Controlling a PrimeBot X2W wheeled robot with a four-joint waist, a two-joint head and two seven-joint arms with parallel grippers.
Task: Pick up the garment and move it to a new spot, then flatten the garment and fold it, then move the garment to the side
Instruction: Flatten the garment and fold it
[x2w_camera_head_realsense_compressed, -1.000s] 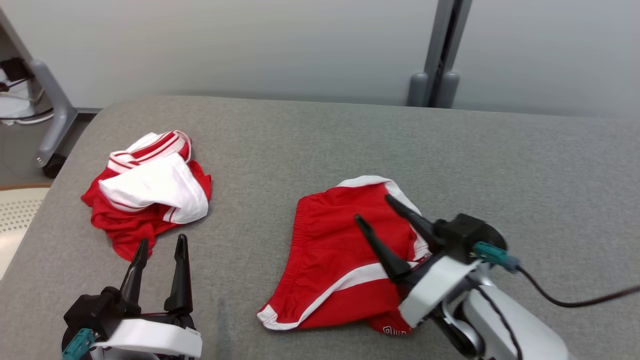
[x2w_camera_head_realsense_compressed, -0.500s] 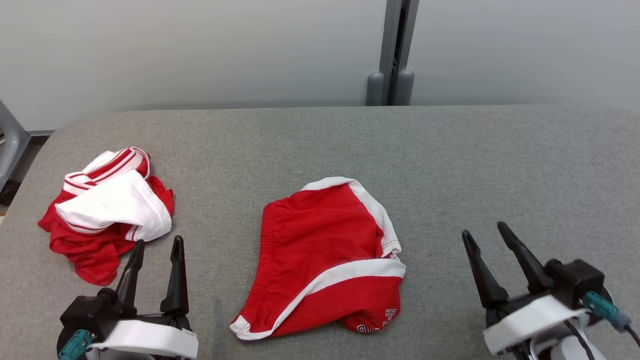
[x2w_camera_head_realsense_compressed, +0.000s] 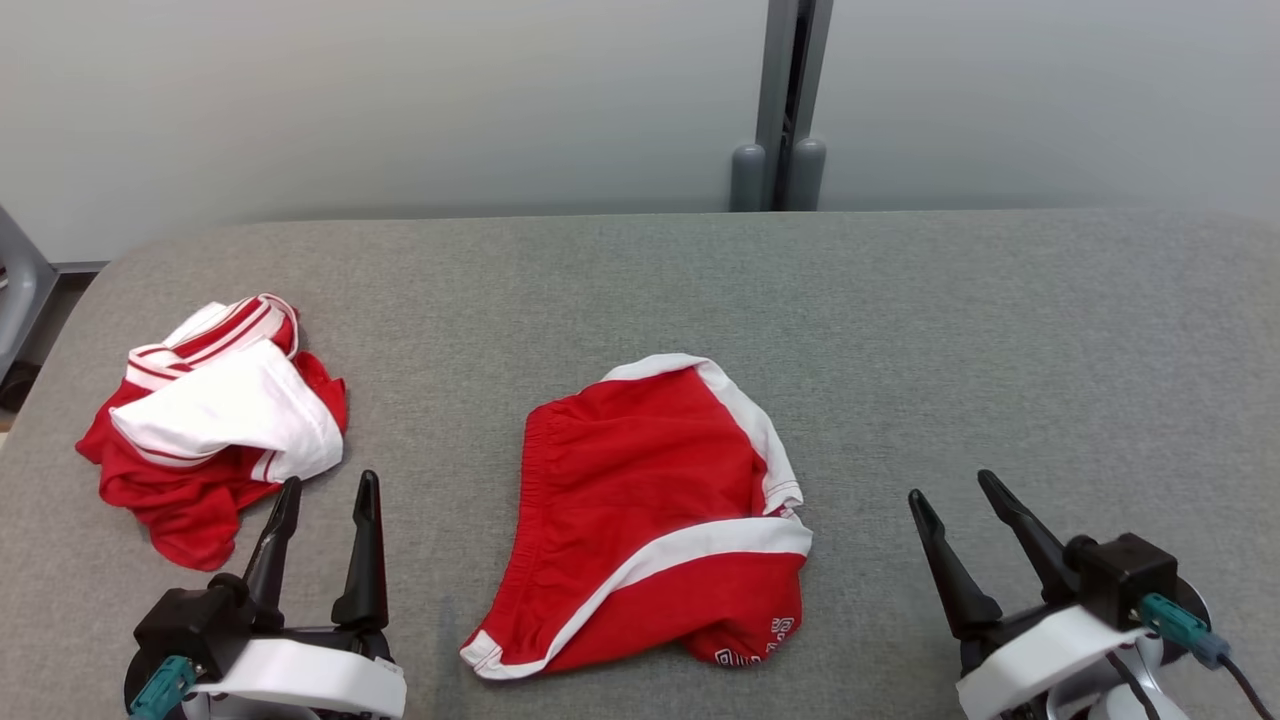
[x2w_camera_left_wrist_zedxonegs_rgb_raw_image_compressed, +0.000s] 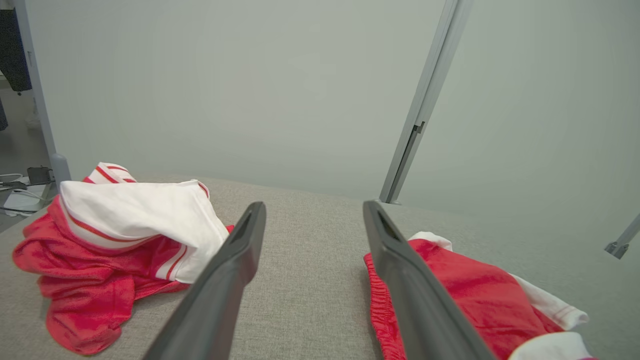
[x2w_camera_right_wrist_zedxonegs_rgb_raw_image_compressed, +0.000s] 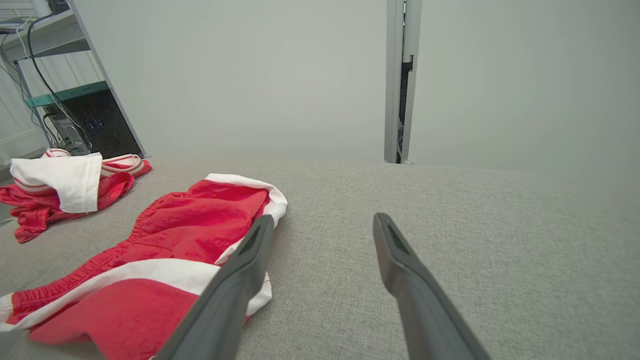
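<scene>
Grey padded table (x2w_camera_head_realsense_compressed: 1000, 330) | red shorts (x2w_camera_head_realsense_compressed: 650, 500) lie mid-table, loosely folded, untouched | left gripper (x2w_camera_head_realsense_compressed: 329, 482) and right gripper (x2w_camera_head_realsense_compressed: 950, 488) both spread wide, empty | judged next: flatten shorts; pinch just the loose edge at right, draw it out to open the fold, steer clear of crumpled garment (x2w_camera_head_realsense_compressed: 210, 420) far left.

A desk (x2w_camera_head_realsense_compressed: 900, 330) covered in grey woven cloth, with rounded corners, runs across the room. Behind it stands a pale grey-green wall (x2w_camera_head_realsense_compressed: 400, 100), plain and matt. The wall is split by an upright grey post (x2w_camera_head_realsense_compressed: 790, 90) with a dark slot down its middle and two rounded caps (x2w_camera_head_realsense_compressed: 748, 175) at its foot. At the far left a grey frame leg (x2w_camera_head_realsense_compressed: 15, 270) slants down beside the desk. In the right wrist view a black box (x2w_camera_right_wrist_zedxonegs_rgb_raw_image_compressed: 102, 125) with small lights stands under a shelf (x2w_camera_right_wrist_zedxonegs_rgb_raw_image_compressed: 50, 30). The light is soft and even.
</scene>
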